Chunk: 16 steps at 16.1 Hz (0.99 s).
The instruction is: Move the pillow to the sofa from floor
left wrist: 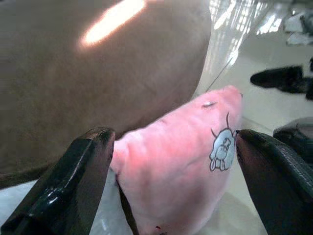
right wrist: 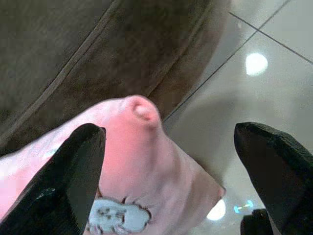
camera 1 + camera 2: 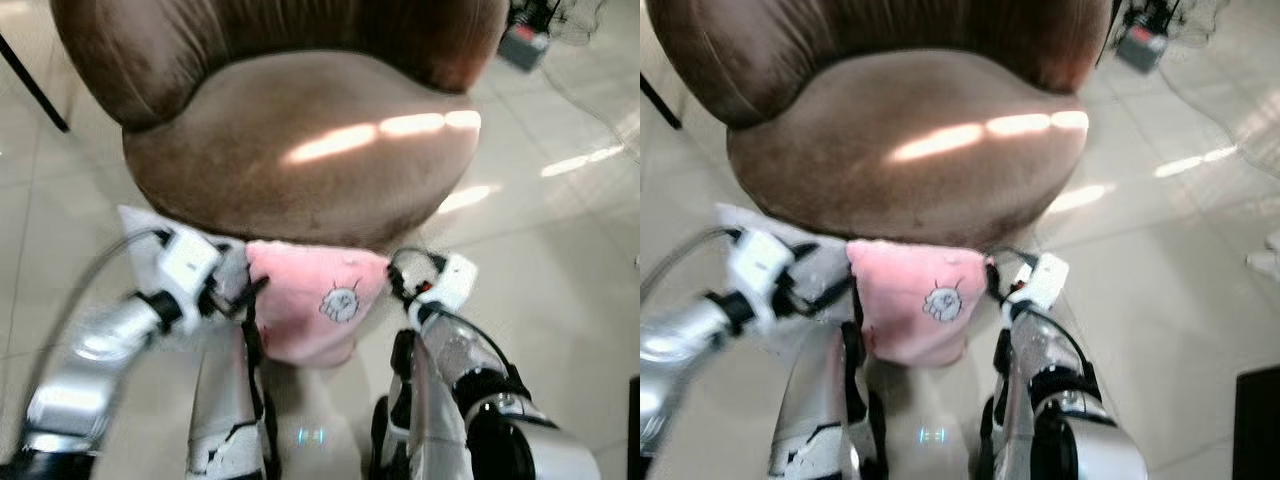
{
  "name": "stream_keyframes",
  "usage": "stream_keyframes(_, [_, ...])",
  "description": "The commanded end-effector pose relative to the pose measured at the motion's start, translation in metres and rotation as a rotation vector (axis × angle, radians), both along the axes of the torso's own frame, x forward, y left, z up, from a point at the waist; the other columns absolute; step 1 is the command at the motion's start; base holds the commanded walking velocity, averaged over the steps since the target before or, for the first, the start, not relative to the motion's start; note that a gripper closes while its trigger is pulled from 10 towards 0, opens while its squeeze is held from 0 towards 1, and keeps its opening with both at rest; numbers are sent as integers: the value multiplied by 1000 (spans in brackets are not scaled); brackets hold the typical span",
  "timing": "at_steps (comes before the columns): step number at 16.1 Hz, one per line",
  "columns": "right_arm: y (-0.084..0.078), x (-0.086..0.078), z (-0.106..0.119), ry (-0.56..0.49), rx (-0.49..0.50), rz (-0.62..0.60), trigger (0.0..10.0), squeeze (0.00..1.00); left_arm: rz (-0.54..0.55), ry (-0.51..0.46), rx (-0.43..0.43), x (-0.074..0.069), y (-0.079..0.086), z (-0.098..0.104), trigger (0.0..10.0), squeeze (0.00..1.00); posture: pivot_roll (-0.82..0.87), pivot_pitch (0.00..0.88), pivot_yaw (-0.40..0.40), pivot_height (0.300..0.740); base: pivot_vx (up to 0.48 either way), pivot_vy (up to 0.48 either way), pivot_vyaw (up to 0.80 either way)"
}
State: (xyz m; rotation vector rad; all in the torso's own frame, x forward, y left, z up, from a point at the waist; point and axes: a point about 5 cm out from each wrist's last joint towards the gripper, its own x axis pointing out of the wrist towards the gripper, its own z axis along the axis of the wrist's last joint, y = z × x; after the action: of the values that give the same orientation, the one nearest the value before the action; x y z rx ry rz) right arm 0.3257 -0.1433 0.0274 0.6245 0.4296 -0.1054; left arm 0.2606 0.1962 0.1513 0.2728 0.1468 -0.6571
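Note:
A pink pillow (image 3: 305,300) with a small cartoon patch rests on the floor, just in front of and below the front edge of the brown sofa seat (image 3: 300,140). My left gripper (image 3: 248,300) is at its left side and my right gripper (image 3: 398,275) at its right side. In the left wrist view the pillow (image 1: 171,166) fills the gap between the wide-apart fingers (image 1: 83,166). In the right wrist view the pillow (image 2: 132,147) lies against one finger (image 2: 73,171), and the other finger stands well off it. Both grippers are open.
Glossy tiled floor (image 3: 560,230) surrounds the sofa. A dark slanted leg (image 3: 35,85) stands at the far left, and a grey and red box (image 3: 525,45) at the far right. My own legs (image 3: 225,420) are below the pillow.

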Motion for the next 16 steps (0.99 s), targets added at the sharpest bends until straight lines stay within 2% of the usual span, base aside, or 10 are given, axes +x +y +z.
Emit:
stream_keyframes(1, [-3,-4,-5,11,57,-64,10000,1000,-48,21,-26,-7,-1,6,10000,0,306,334,16,526,0,0,0])
stream_keyframes(4, [5,-3,-6,1,126,-84,10000,1000,-159,64,-58,-19,-7,21,10000,0,323,339,38,526,0,0,0])
stream_keyframes(7, [36,1,2,-73,206,37,10000,1000,-222,120,-26,-28,-6,24,10000,0,337,345,53,526,0,0,0])
stream_keyframes(9, [44,2,4,-73,205,60,10000,1000,-250,153,-13,-32,-6,24,10000,0,342,353,53,526,0,0,0])
stream_keyframes(10, [48,1,4,-61,169,82,10000,0,-279,195,3,-37,-6,23,10000,0,349,360,50,526,0,0,0])
stream_keyframes(14, [48,5,6,-46,19,133,10000,0,-270,211,34,-44,-6,20,10000,0,368,391,48,526,0,0,0])
stream_keyframes(16, [38,4,2,23,-71,77,10000,0,-239,197,37,-43,-9,18,10000,0,376,392,43,526,0,0,0])
